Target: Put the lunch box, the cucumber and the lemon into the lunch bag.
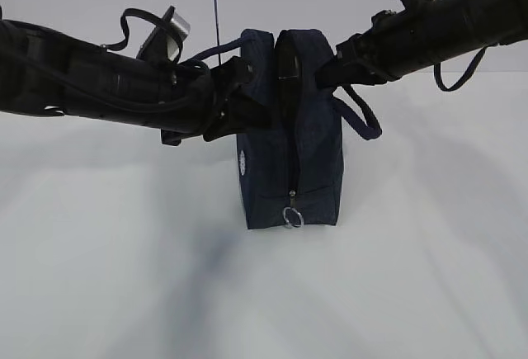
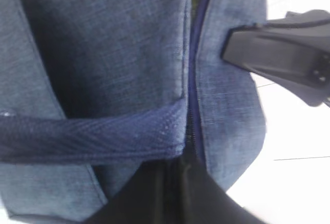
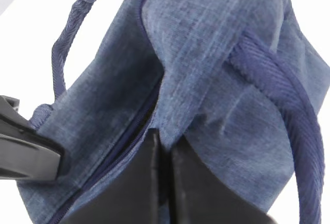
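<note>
The boxy dark navy fabric lunch bag (image 1: 290, 132) is standing mid-tabletop (image 1: 429, 276). The left gripper (image 1: 247, 99) and right gripper (image 1: 323, 70) are pinching its soft, floppy top edges beside the zipper.

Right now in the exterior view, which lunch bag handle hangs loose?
The right-hand handle: it droops in a loop down the lunch bag side. The left-hand handle stretches sideways off the top instead.

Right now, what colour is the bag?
Dark navy blue. The bag shows whole in the exterior view; the wrist views show its denim-like weave.
</note>
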